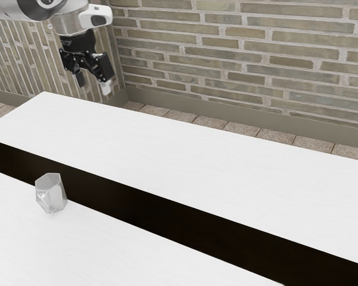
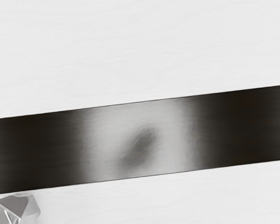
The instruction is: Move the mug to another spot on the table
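While your arm hung high at the exterior view's upper left, well above the far edge of the worktop [image 1: 227, 161], its pincer [image 1: 94, 80] pointed downward with the two fingers spread apart and nothing between them. You had hold of nothing at that moment.

The mug [image 1: 49, 193] stood upright on the near white part of the worktop, toward the exterior view's left, just beside the dark band [image 1: 167, 208] that ran across the surface between its two white parts. It was a small, pale grey, faceted piece, well apart from the pincer and much lower than it.

From the wrist view you looked down on the same dark band [image 2: 37, 149], which carried a soft sheen and a blurred dark patch at its middle. White worktop [image 2: 140, 46] lay on both sides of it. A part of the mug [image 2: 14, 211] showed there on the white surface, close to the band's edge.

Behind the worktop rose a brick wall [image 1: 256, 53], with a paved floor [image 1: 274, 134] at its foot.
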Robot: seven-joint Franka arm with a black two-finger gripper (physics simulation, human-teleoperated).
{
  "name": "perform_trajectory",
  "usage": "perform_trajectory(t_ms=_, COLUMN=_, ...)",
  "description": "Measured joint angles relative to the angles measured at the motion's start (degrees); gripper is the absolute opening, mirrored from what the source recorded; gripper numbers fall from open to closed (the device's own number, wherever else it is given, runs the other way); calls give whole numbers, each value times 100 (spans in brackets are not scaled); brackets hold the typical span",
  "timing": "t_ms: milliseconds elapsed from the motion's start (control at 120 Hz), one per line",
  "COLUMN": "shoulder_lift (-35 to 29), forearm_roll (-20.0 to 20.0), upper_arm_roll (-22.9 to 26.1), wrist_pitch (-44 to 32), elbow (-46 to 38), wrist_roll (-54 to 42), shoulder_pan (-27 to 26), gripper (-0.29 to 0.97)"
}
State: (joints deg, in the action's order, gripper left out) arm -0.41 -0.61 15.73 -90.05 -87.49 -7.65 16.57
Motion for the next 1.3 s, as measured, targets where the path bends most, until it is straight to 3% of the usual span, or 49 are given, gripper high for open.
perform_trajectory(t_ms=308, shoulder_lift=-76, forearm_roll=23, upper_arm_roll=-104, wrist_pitch=107, elbow=-100, wrist_roll=109, shoulder_pan=-7, gripper=68)
perform_trajectory(t_ms=575, shoulder_lift=-771, forearm_roll=157, upper_arm_roll=-245, wrist_pitch=-5, elbow=-1569, wrist_roll=1687, shoulder_pan=237, gripper=68)
perform_trajectory(t_ms=675, shoulder_lift=-1133, forearm_roll=172, upper_arm_roll=-253, wrist_pitch=-284, elbow=-2400, wrist_roll=2366, shoulder_pan=248, gripper=68)
perform_trajectory(t_ms=875, shoulder_lift=-1210, forearm_roll=122, upper_arm_roll=-237, wrist_pitch=-1061, elbow=-3337, wrist_roll=3452, shoulder_pan=835, gripper=68)
perform_trajectory(t_ms=908, shoulder_lift=-1304, forearm_roll=116, upper_arm_roll=-125, wrist_pitch=-1237, elbow=-3537, wrist_roll=3600, shoulder_pan=1022, gripper=68)
perform_trajectory(t_ms=975, shoulder_lift=-1702, forearm_roll=96, upper_arm_roll=638, wrist_pitch=-1595, elbow=-3930, wrist_roll=3871, shoulder_pan=1766, gripper=68)
perform_trajectory(t_ms=1025, shoulder_lift=-1950, forearm_roll=22, upper_arm_roll=934, wrist_pitch=-1885, elbow=-4319, wrist_roll=4055, shoulder_pan=2099, gripper=68)
perform_trajectory(t_ms=1192, shoulder_lift=-2106, forearm_roll=-35, upper_arm_roll=1159, wrist_pitch=-2877, elbow=-5007, wrist_roll=4540, shoulder_pan=2488, gripper=68)
perform_trajectory(t_ms=1300, shoulder_lift=-1527, forearm_roll=235, upper_arm_roll=1266, wrist_pitch=-3403, elbow=-5058, wrist_roll=4798, shoulder_pan=2536, gripper=68)
